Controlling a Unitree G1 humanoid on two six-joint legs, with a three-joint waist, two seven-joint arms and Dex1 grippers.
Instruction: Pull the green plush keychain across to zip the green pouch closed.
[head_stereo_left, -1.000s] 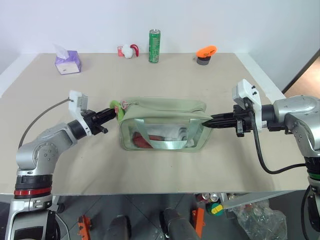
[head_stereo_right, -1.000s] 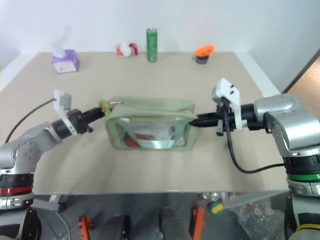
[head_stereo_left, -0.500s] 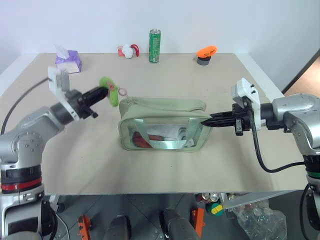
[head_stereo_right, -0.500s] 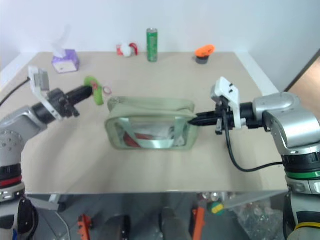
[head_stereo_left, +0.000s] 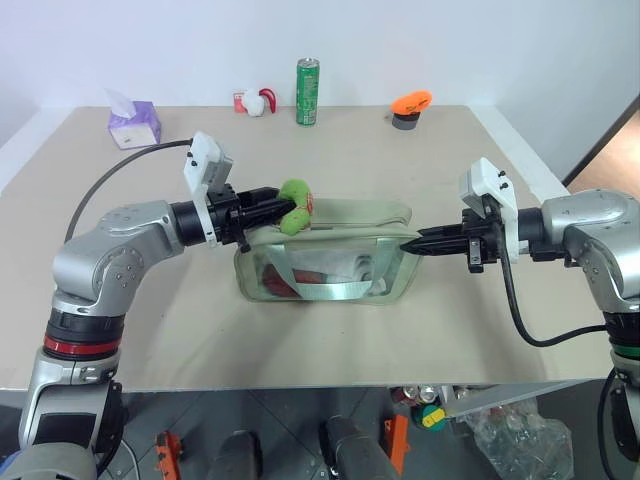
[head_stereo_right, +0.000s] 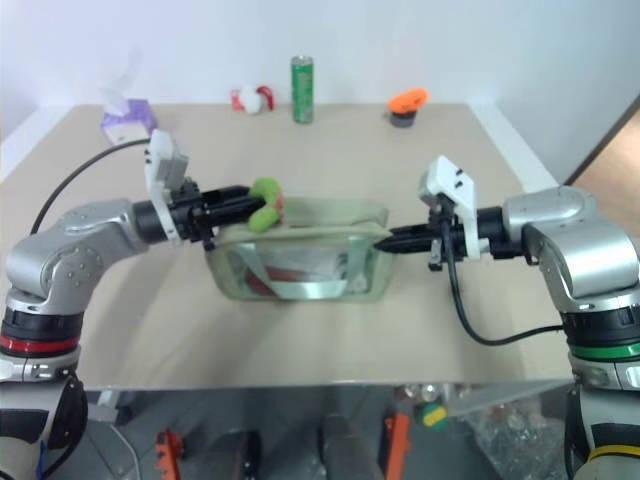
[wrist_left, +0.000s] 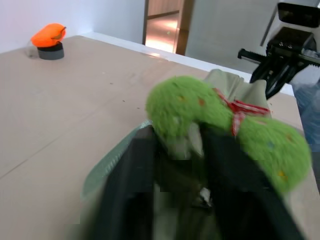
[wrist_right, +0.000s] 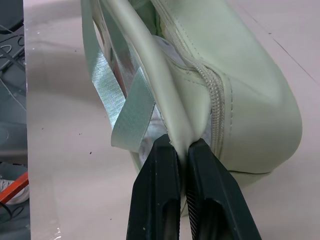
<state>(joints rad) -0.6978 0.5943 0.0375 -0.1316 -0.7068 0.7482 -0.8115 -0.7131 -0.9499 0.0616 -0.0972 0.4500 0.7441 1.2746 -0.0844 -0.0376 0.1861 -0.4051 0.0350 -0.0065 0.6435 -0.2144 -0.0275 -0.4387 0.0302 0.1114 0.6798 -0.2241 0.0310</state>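
Observation:
The green pouch lies mid-table, its clear front panel facing me with red and white contents showing. The green plush keychain hovers over the pouch's top near its left end. My left gripper reaches in level from the left. Its fingers sit either side of the plush, opening. My right gripper is shut on the pouch's right end. In the right wrist view its fingertips pinch the seam beside the zipper.
Along the table's far edge stand a purple tissue box, a small red and white item, a tall green can and an orange object on a grey base. The pale strap hangs off the pouch's front.
My left gripper carried the plush from beyond the pouch's left end, up and to the right, to above the pouch's top. The right gripper kept its pinch and place.

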